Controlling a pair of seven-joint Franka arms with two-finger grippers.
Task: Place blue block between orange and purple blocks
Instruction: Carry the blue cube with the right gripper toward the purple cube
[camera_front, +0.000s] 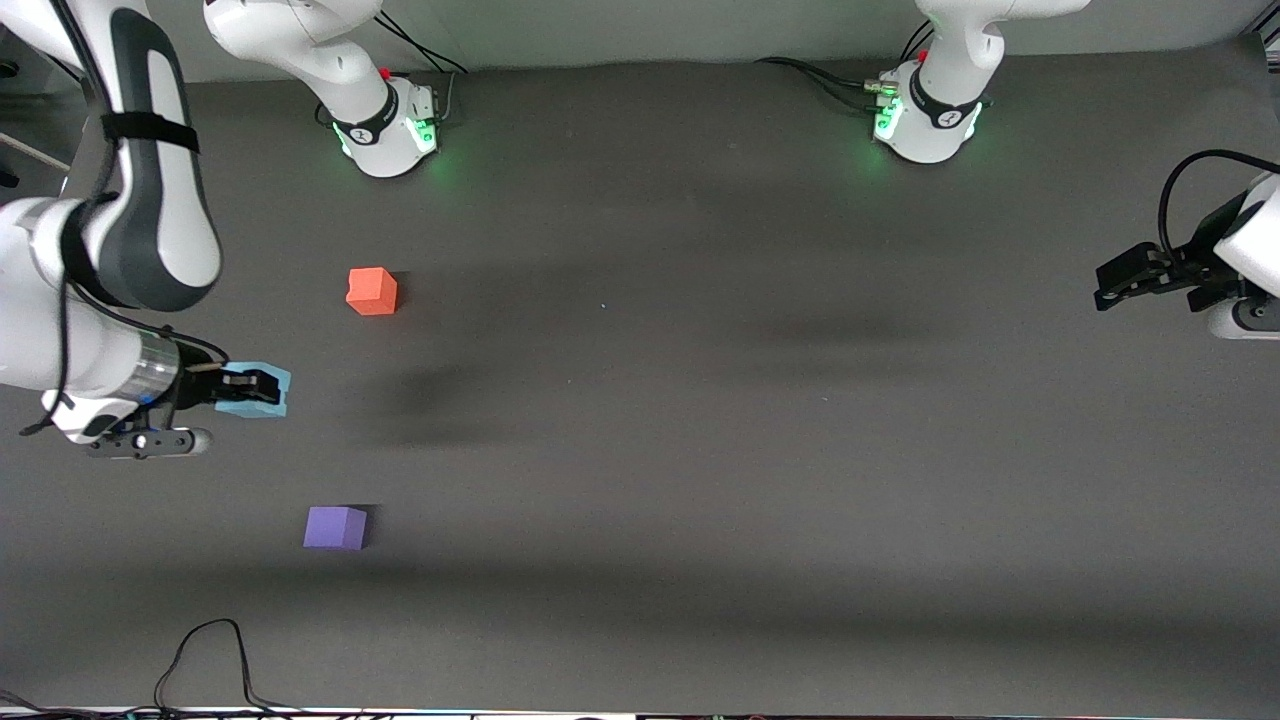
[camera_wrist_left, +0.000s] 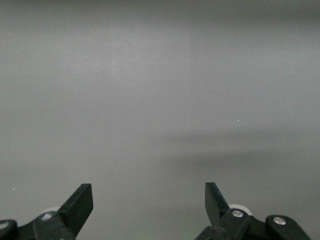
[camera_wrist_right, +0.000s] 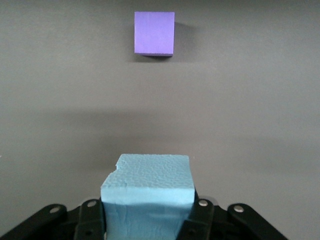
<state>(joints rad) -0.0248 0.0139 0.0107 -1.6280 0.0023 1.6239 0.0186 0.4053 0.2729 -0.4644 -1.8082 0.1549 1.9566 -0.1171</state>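
Observation:
The light blue block (camera_front: 262, 403) (camera_wrist_right: 148, 192) is clamped between the fingers of my right gripper (camera_front: 250, 388) (camera_wrist_right: 148, 215), at the right arm's end of the table. The orange block (camera_front: 372, 291) lies on the mat closer to the robot bases. The purple block (camera_front: 336, 527) (camera_wrist_right: 154, 33) lies nearer to the front camera than the blue one. My left gripper (camera_front: 1112, 285) (camera_wrist_left: 149, 200) waits open at the left arm's end of the table, with bare mat between its fingers.
A dark grey mat (camera_front: 700, 400) covers the table. Black cables (camera_front: 210, 670) lie along its front edge. The two arm bases (camera_front: 385, 130) (camera_front: 930, 120) stand at the edge farthest from the front camera.

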